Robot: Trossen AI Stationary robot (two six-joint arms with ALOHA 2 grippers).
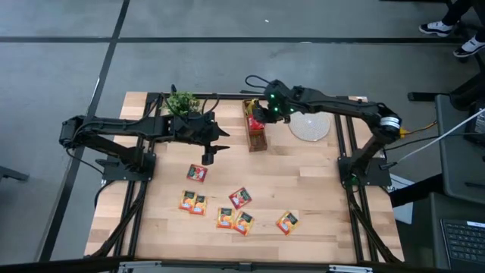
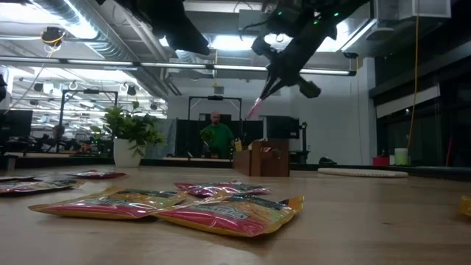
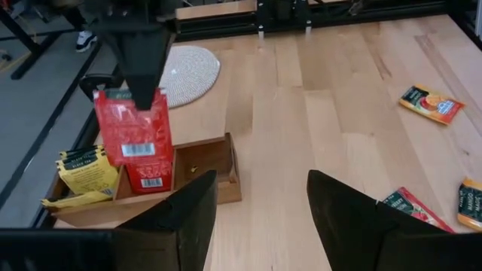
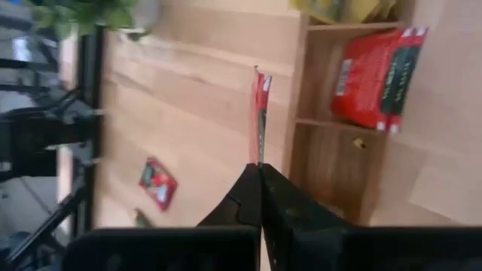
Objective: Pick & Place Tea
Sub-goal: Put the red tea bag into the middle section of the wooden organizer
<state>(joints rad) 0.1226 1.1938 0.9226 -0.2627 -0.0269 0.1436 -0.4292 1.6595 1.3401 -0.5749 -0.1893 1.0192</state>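
A wooden box (image 1: pixel 258 136) with compartments stands at the table's far middle, holding yellow sachets (image 3: pixel 83 169) and red sachets (image 3: pixel 151 177). My right gripper (image 1: pixel 260 117) hovers over it, shut on a red tea sachet (image 3: pixel 132 132), which the low view shows well above the box (image 2: pixel 265 158). Several tea sachets lie flat on the near half of the table, among them a red one (image 1: pixel 197 173) and orange ones (image 1: pixel 225 218) (image 1: pixel 287 221). My left gripper (image 1: pixel 208 155) hangs open above the table, just beyond the red one, touching nothing. My right gripper pinches the red sachet's upper edge (image 3: pixel 124 98) between its two shut fingers (image 3: pixel 143 68). They come from above, slanting down. The sachet hangs below them, upright and clear of the box; the right wrist view shows it edge-on (image 4: pixel 260 113).
A small potted plant (image 1: pixel 182 102) stands at the far left of the box and a round pale woven mat (image 1: pixel 309 125) lies at its right. Bare wood shows at the table's right half. A person (image 2: pixel 215 136) stands in the room behind.
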